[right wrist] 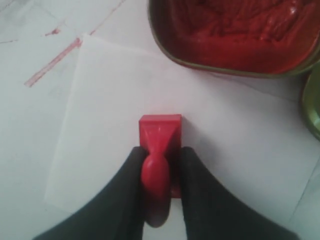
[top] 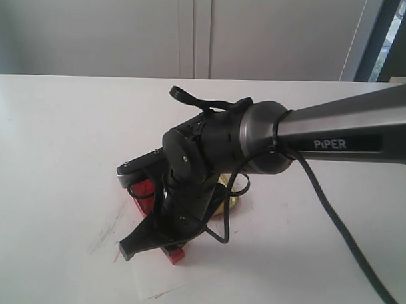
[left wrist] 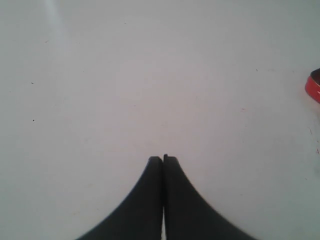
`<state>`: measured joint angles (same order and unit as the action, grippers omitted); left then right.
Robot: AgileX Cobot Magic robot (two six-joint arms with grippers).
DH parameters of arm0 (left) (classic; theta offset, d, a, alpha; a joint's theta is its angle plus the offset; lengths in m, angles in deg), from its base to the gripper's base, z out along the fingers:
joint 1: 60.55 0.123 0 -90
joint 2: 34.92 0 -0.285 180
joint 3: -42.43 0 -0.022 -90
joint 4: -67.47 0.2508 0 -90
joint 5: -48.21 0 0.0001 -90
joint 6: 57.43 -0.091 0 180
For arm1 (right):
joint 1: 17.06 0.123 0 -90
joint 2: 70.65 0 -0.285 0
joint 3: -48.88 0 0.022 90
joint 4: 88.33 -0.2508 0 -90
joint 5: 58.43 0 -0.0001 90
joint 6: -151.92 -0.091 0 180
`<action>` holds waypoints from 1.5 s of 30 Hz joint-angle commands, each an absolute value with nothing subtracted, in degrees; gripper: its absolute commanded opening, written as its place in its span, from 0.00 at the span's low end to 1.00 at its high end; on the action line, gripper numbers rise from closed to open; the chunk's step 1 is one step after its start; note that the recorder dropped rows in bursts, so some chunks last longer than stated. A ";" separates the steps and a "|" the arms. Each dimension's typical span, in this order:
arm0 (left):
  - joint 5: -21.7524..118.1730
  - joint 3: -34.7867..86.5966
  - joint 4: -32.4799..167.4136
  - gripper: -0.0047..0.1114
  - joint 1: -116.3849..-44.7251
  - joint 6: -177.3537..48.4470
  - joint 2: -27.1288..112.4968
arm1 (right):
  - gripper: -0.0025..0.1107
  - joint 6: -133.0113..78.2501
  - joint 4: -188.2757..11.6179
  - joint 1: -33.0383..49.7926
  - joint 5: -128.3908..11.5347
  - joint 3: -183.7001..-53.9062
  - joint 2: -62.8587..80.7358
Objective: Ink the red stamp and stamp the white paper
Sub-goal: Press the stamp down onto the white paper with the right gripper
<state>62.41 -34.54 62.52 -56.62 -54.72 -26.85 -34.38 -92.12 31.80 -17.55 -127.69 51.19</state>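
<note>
Ext: right arm (top: 337, 130) reaches down to near centre. Red stamp (top: 175, 256) is at the white paper (top: 160, 284), ink tin (top: 143, 188) just beyond.
L wrist: left gripper (left wrist: 163, 159) closed, empty, over table (left wrist: 125, 75).
R wrist: right gripper (right wrist: 160, 152) pinches stamp handle, base over paper, contact unclear. No print showing; inking prob done, pressing/lifting left.

In the exterior view, lower centre, the right arm (top: 209, 152) covers most of the ink tin (top: 143, 188), the red stamp (top: 175, 256) and the white paper (top: 155, 284). The left wrist view's edge leaves only a sliver of tin; the right wrist view crops it too.
</note>
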 commanded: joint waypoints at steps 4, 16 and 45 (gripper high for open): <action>62.55 -34.79 62.00 0.04 -56.68 -54.76 -27.13 | 0.02 -34.94 -91.45 31.88 -17.80 -127.45 53.68; 62.55 -34.79 62.00 0.04 -56.68 -54.76 -27.13 | 0.02 -35.89 -91.56 31.88 -13.58 -127.45 56.70; 62.55 -34.79 62.00 0.04 -56.68 -54.76 -27.13 | 0.02 -35.89 -91.69 31.88 -13.33 -127.12 56.70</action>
<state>62.41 -34.54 62.52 -56.62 -54.72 -26.85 -35.58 -92.12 31.80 -14.86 -128.77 53.32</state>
